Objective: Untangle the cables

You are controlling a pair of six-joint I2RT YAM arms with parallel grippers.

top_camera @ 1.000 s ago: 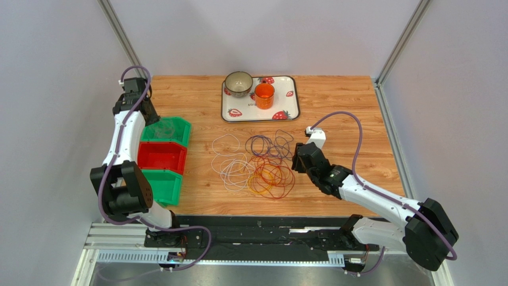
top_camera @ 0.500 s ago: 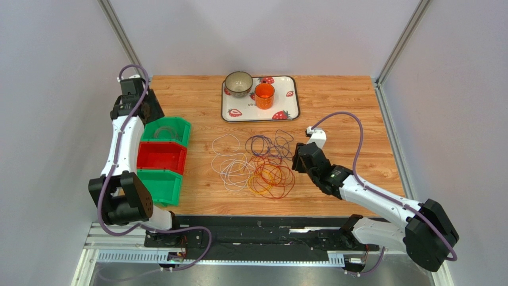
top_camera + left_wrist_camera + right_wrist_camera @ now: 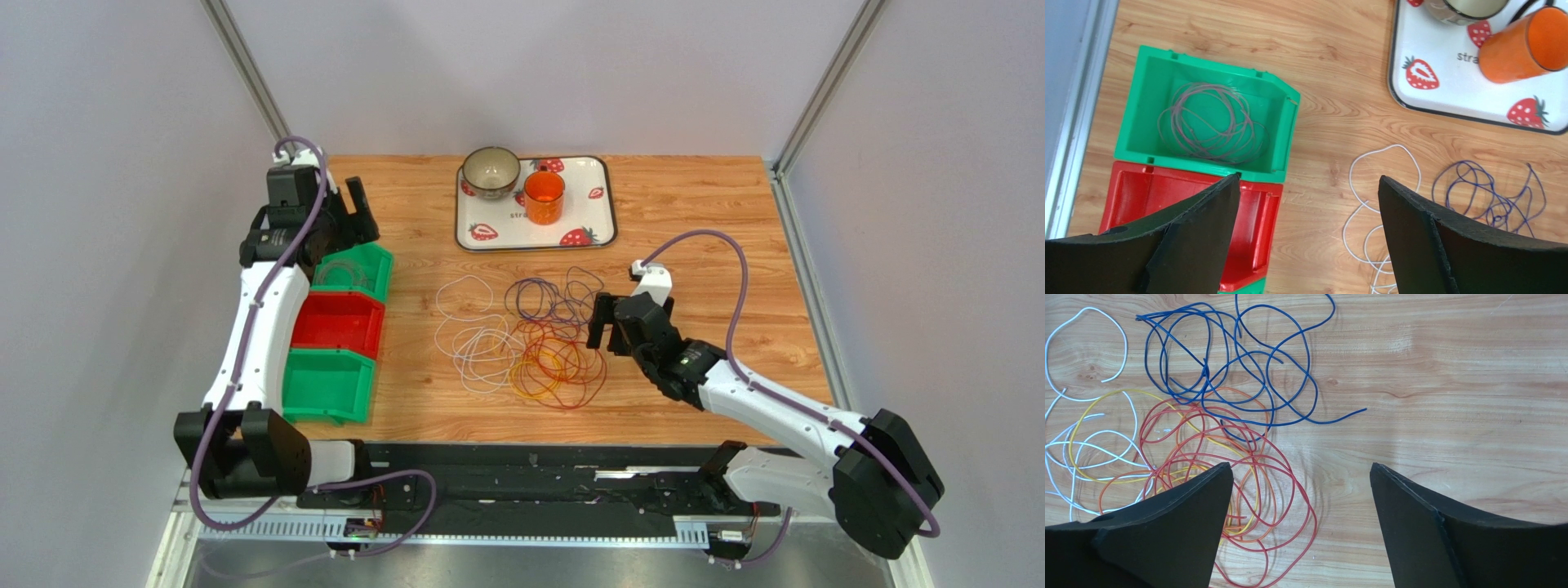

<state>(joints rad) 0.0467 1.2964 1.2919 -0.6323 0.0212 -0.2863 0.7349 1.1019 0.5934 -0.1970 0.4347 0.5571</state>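
tangled cables lie mid-frame on the worktop. the right claw, released, hovers over them, likely to pick a strand. the left claw, also released, hangs above a green bin holding one coiled cable.

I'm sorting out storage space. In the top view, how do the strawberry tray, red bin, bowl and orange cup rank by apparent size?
1. strawberry tray
2. red bin
3. bowl and orange cup: too alike to rank, though the bowl's rim looks slightly wider.
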